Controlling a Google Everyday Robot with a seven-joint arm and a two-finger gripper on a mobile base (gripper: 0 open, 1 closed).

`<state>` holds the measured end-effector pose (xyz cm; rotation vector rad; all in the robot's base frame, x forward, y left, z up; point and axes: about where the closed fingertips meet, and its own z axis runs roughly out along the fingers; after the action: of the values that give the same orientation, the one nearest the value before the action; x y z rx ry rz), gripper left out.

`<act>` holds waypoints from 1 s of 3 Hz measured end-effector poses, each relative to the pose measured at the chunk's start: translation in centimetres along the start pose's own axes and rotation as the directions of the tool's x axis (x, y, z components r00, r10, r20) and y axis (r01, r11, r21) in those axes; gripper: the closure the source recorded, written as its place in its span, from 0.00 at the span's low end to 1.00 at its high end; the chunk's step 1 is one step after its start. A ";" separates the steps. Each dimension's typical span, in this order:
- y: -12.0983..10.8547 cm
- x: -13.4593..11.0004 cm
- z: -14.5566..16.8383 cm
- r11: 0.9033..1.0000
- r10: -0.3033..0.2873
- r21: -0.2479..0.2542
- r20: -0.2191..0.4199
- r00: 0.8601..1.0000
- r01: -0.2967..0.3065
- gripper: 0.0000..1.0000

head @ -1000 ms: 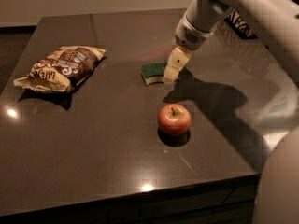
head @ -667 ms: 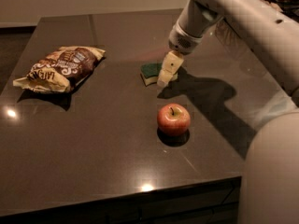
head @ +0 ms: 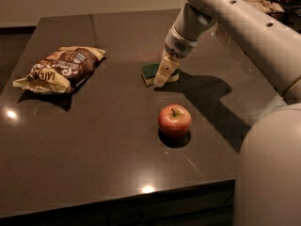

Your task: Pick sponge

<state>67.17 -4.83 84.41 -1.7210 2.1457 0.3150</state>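
Surface: dark, glossy table [head: 94, 145], with small light reflections near its left and front edges.
Item 1, sponge [head: 149, 71]: lies flat on the table right of centre, toward the far side; dark green top, pale yellow layer showing along its near edge. Its middle part is hidden behind the gripper.
Item 2, gripper [head: 162, 75]: pale, pointing down and slightly leftward, low over the sponge's middle and overlapping it in view. Contact with the sponge cannot be confirmed.
Gripper state: cannot be told from this view.
Item 3, arm [head: 225, 18]: white, reaching in from the upper right and casting a broad shadow on the table right of the sponge.
Item 4, apple [head: 174, 119]: red, upright, stem up, nearer the front edge than the sponge and apart from it.
Item 5, snack bag [head: 61, 69]: crumpled, brown and yellow, lying on the left side, well apart from the sponge.
Item 6, robot body [head: 270, 173]: white, filling the lower right corner.
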 end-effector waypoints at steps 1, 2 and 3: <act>0.3 -0.5 -0.3 1.000 -0.019 -0.004 0.011 1.000 0.019 0.50; 0.3 -0.6 -1.5 1.000 -0.023 -0.005 0.029 0.999 0.023 0.73; 0.5 -2.2 -4.3 0.999 -0.050 0.001 0.083 0.995 0.050 0.96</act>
<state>66.50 -4.51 89.20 -1.7277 2.0407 0.3674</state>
